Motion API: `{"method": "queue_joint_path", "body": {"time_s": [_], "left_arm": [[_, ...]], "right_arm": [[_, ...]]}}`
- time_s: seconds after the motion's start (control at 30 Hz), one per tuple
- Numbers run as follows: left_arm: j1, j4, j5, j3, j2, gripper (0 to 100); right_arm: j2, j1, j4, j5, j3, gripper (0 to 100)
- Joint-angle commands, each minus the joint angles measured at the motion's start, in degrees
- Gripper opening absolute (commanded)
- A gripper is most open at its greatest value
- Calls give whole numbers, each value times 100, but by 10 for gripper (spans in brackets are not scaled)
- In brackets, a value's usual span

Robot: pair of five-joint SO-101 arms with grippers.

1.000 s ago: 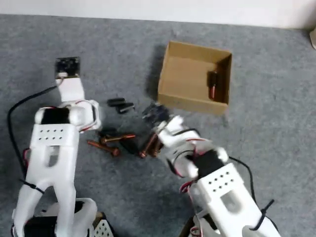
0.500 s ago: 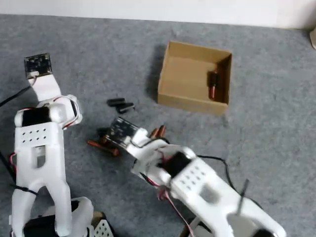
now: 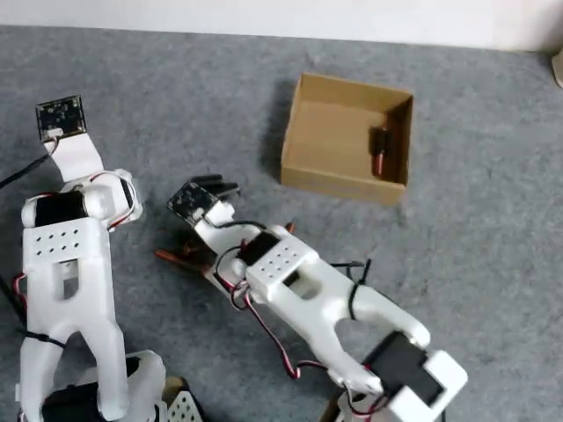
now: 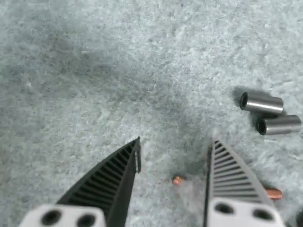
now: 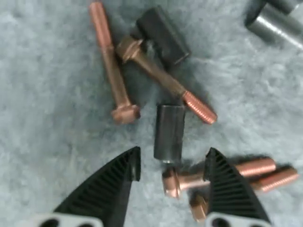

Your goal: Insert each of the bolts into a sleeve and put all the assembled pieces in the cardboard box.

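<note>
**Right claw spread over a loose sleeve in the heap**

The right gripper [image 5: 173, 153] is held spread apart and empty above the heap of parts near the middle of the surface [image 3: 493, 264]. A dark sleeve [image 5: 169, 132] is seen just ahead of the gap between its fingertips. The sleeve's long axis runs along the line of reach, not across it, so the round sides are presented to the fingers. The sleeve is short, matte and nearly black, with one open end turned toward the claw.

A copper bolt [image 5: 215, 172] lies crosswise just beside that end, partly under one finger. It is judged that a careless closing could catch the bolt as well.

The left gripper [image 4: 176, 142] is likewise spread and empty, nearer the left edge of the surface. A grey sleeve [image 4: 262, 102] and a second grey sleeve [image 4: 278, 125] lie beyond it. The right arm is therefore the nearer to the heap.

The cardboard box [image 3: 339, 185] stands toward the far edge. One assembled piece [image 3: 380, 151] lies against its right wall.
</note>
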Motion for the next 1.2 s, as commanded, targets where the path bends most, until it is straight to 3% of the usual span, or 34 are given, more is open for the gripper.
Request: {"method": "queue_joint_path", "body": {"time_s": [0.0,0.3,0.43,0.57,0.77,1.0,1.17], "left_arm": [[-66,-114,26,-277,-4,225],[-75,-105,26,-251,-4,225],[-224,-132,35,-268,-4,225],[-330,-132,35,-277,-4,225],[-312,-132,35,-277,-4,225],[-312,-132,44,-277,-4,225],[-84,-105,18,-268,-4,225]], "right_arm": [[198,-31,-312,-316,-330,199],[1042,-31,-391,-413,-690,199],[1455,-31,-391,-976,-848,199],[1648,-22,-382,-1064,-901,194],[1648,-22,-365,-1055,-901,0],[1499,-13,101,-1055,-901,5],[303,312,207,-1055,-778,5]]}}
